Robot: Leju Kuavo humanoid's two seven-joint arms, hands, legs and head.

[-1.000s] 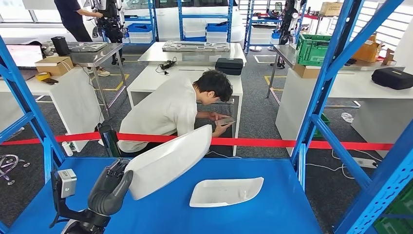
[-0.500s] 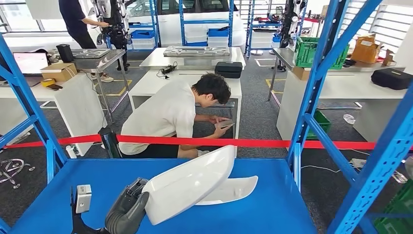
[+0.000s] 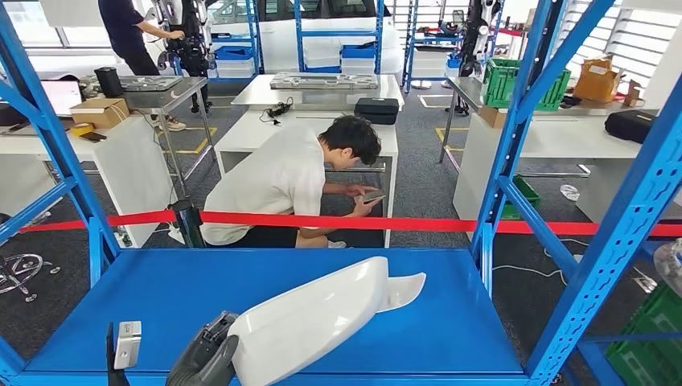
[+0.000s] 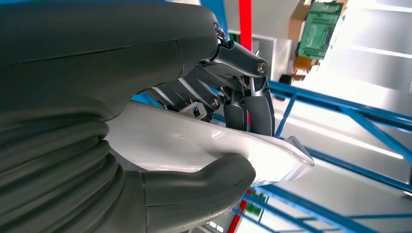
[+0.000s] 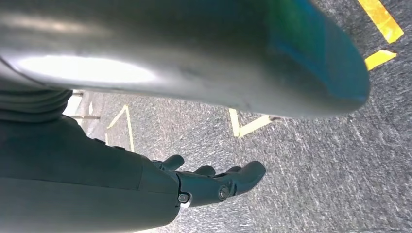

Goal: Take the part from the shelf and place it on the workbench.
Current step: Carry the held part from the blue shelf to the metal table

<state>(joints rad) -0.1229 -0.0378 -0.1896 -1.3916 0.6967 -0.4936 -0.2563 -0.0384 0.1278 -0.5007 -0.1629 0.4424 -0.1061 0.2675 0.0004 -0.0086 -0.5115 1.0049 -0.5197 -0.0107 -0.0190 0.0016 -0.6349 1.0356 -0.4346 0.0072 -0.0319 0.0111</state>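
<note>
Dark fingers (image 4: 245, 104) and the thick thumb of the left hand (image 3: 205, 358) clamp the white part (image 3: 310, 322), now drawn nearer the blue shelf's (image 3: 450, 322) front edge, hiding most of a second white part (image 3: 406, 288); withdrawal seems underway. Right hand (image 5: 214, 184) hangs loosely curled, apparently holding nothing. No legible writing.

Grey carpet (image 3: 426, 181), white benches (image 3: 310, 129)

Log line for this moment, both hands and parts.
left hand: holds large white plastic shell part above blue shelf | second white part: on shelf | right hand: open, hanging
</note>
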